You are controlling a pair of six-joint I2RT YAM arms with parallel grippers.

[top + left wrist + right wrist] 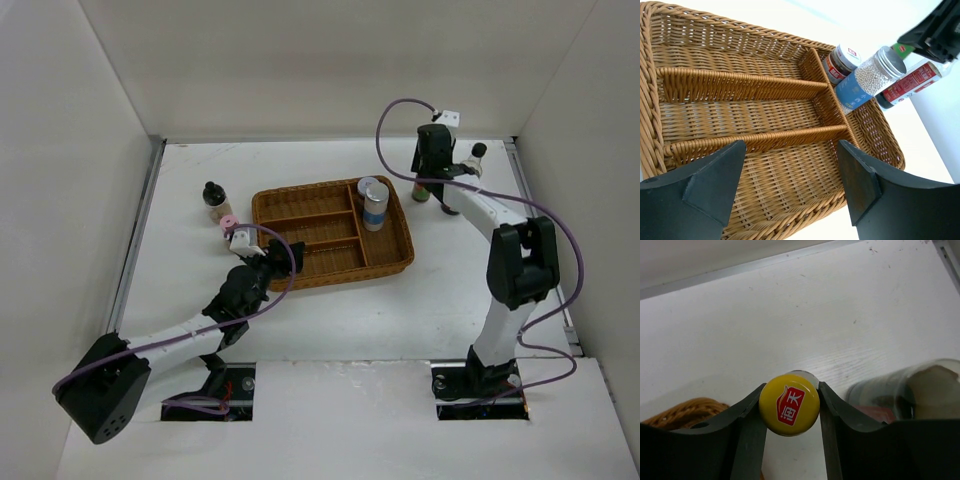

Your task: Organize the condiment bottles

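Note:
My right gripper (791, 387) is shut on the yellow cap (789, 404) of the green-red bottle (422, 190), which stands just right of the wicker tray (300, 205). A tall dark-red black-capped bottle (466, 168) stands beside it, blurred in the right wrist view (910, 390). The tray's right compartment holds a blue-labelled silver-lidded jar (870, 80) and a red-labelled jar (842, 61). Left of the tray stand a black-capped tan jar (213, 197) and a tiny pink-capped jar (228, 224). My left gripper (790, 150) hangs open and empty over the tray's near left corner.
The tray (740, 85) has three long compartments on its left with nothing in them. White walls enclose the table at the back and on both sides. A metal strip (140, 225) runs along the left edge.

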